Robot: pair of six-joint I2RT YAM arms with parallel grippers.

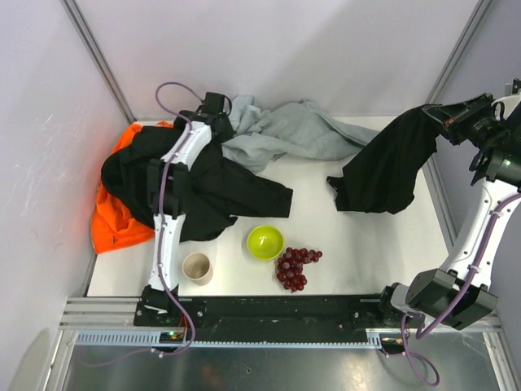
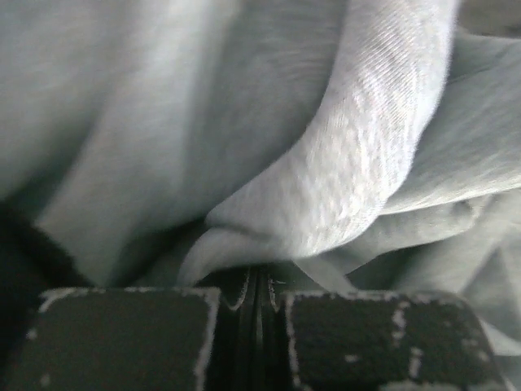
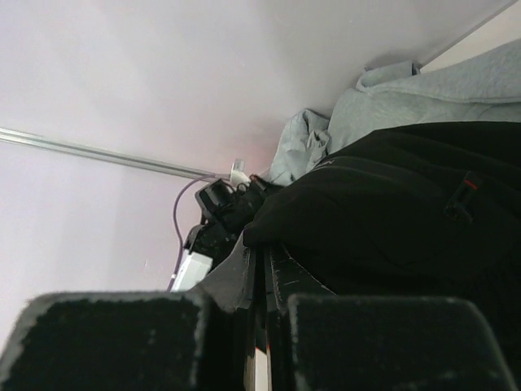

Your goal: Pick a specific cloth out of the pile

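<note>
1. Cloth (image 1: 387, 163): plain black, thin. It hangs from the R gripper (image 1: 444, 116) at the right side of the table (image 1: 366, 252), well apart from the pile (image 1: 187, 179). Top part is in the air; the lower end rests on the tabletop.
2. R gripper (image 3: 260, 301): clenched on a pinch of the black fabric at its upper edge. Wrist view shows the jaws together w/ the cloth (image 3: 366, 204) bunched between and over them.
3. L gripper (image 1: 216, 104): at the rear of the pile, on the grey sweatshirt (image 1: 285, 134). In its wrist view the L gripper (image 2: 256, 297) has jaws pressed nearly together, w/ a grey fold (image 2: 326, 187) running into the slit, so it looks closed on that fold. Prob. shifting the sweatshirt.
4. Handling: light, limp, no stiffness. It drapes from whatever point is held and the rest trails. Thin fabric can slide out of a shallow pinch, so I'd take a gathered fold near an edge, several layers deep, not a single layer.
5. Risk: the trailing end drags on the table when moved. Green bowl (image 1: 265, 242), grapes (image 1: 297, 267) and cup (image 1: 197, 267) sit toward the front, none touching the cloth.
6. Progress, as I judge it: cloth is separated from the pile; remaining is to lift it fully clear or set it down apart.
</note>
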